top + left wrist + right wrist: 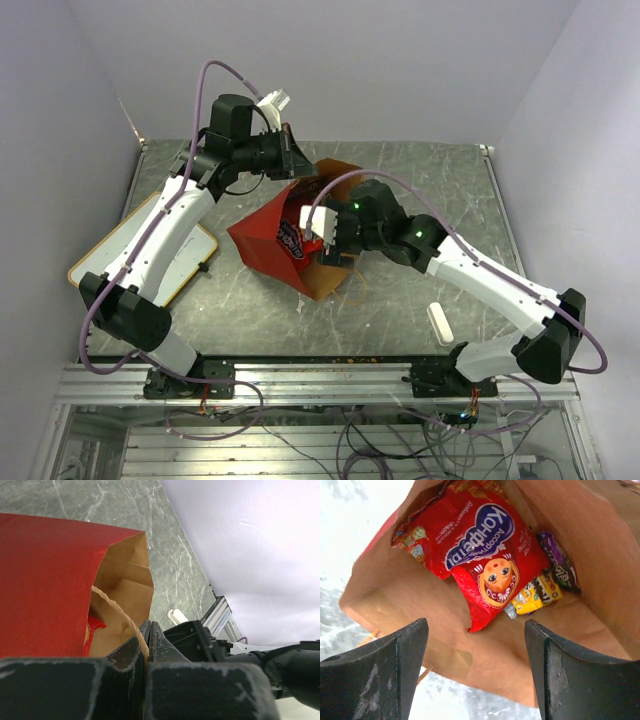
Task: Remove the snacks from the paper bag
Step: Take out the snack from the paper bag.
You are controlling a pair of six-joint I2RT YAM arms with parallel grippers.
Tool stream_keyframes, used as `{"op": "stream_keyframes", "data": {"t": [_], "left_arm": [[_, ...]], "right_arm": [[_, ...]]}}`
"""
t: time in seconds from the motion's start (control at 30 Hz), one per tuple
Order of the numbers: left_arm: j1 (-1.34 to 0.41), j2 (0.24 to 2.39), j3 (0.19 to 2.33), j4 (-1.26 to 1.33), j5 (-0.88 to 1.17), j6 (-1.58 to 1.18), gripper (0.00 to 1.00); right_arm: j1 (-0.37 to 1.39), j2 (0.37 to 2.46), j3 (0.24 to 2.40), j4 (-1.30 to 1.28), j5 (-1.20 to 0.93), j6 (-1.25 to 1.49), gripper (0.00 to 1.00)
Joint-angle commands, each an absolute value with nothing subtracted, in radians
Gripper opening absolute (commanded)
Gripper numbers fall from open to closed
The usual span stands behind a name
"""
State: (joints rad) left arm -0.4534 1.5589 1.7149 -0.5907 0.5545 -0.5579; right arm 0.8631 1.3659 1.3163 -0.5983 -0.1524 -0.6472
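Grey marbled surface [430, 190] below us, and the paper bag [258, 238] sits near its centre. We see the left gripper [290, 152] pinched together on the tan handle [120, 611] at the bag's 12 o'clock. At 3 o'clock the right gripper [475, 627] hangs at the mouth, jaws wide apart, holding nothing. Inside we spot the red packet [475, 545], with small candy wrappers [547, 585] just beside it at 1 o'clock.

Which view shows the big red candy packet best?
Right wrist: the packet lies face-up inside the bag, logo and print readable. Top view catches only a small patch through the bag mouth. Left wrist shows just a red sliver, probably its edge.
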Motion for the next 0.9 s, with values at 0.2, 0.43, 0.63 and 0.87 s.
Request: {"op": "stream_keyframes", "data": {"t": [0.2, 0.43, 0.63, 0.87], "left_arm": [[-0.46, 1.561, 1.765, -0.582, 0.572, -0.615, 0.07], [-0.45, 1.511, 1.643, -0.501, 0.61, -0.683, 0.07], [-0.437, 1.538, 1.694, -0.542, 0.624, -0.646, 0.07], [-0.417, 1.559, 1.718, -0.581, 0.653, -0.62, 0.07]], "right_arm": [[0.857, 1.411, 1.072, -0.293, -0.263, -0.947, 0.79], [0.837, 1.486, 0.966, -0.001, -0.251, -1.007, 0.76], [0.831, 1.566, 0.887, 0.235, -0.176, -1.116, 0.75], [0.828, 1.676, 0.946, 0.272, -0.125, -1.211, 0.57]]}}
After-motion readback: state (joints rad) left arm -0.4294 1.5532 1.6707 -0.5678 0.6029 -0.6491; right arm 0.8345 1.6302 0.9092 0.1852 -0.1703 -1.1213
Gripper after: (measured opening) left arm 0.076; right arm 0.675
